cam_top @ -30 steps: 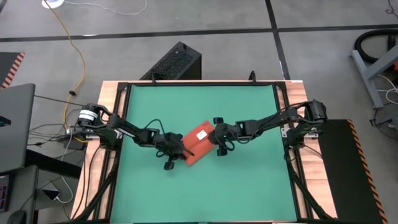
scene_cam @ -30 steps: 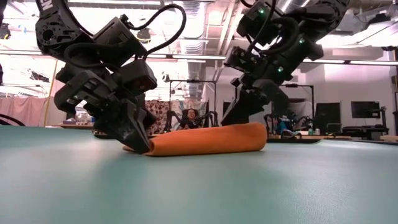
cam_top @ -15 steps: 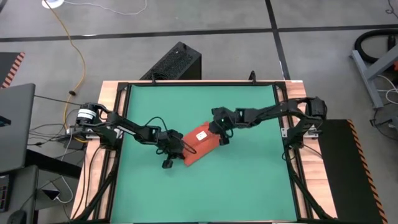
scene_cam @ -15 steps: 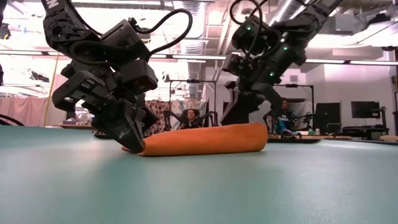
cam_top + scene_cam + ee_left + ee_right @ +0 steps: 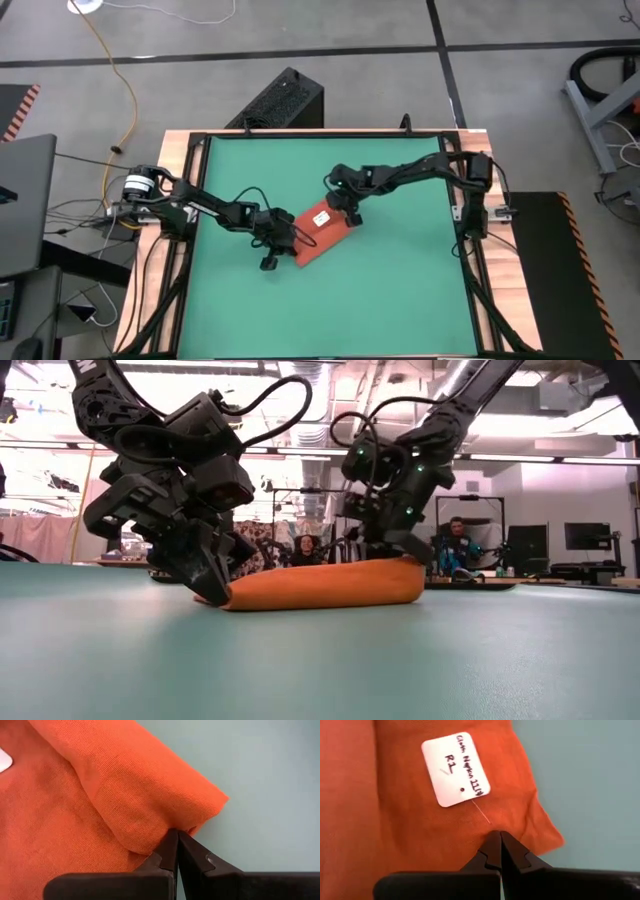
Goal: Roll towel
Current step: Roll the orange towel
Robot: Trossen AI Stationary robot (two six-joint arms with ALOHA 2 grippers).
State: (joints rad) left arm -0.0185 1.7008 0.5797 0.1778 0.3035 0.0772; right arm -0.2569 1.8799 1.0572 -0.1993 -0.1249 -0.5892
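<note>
The orange-red towel (image 5: 318,242) lies as a low, partly rolled bundle in the middle of the green mat (image 5: 400,290). Its white tag (image 5: 455,767) faces up. In the low view the towel (image 5: 320,587) is a flat roll resting on the mat. My left gripper (image 5: 288,240) is shut at the towel's left end, low over the mat (image 5: 215,598). My right gripper (image 5: 347,216) is shut at the towel's far right end, close to the tag. My left gripper has its shut fingertips (image 5: 170,845) against the edge of a rolled-over fold (image 5: 165,822) near the towel's corner. It slants down from the table's left. The towel lies on the mat. My right gripper rests its shut fingertips (image 5: 493,845) on the towel's top layer (image 5: 485,827), just below the tag, near the towel's end (image 5: 400,565). It slants down from the right and far side. The towel stays flat on the mat under it.
A black box (image 5: 285,100) stands beyond the table's far edge and a laptop (image 5: 20,200) sits left of the table. People (image 5: 305,547) sit in the room behind. The mat shows bare green all around the towel.
My right gripper has swung from the towel's right side toward the table's far edge, turned at the wrist, and come down onto the towel's far right end by the tag. My left gripper has tipped slightly in place. The towel has stayed where it was.
</note>
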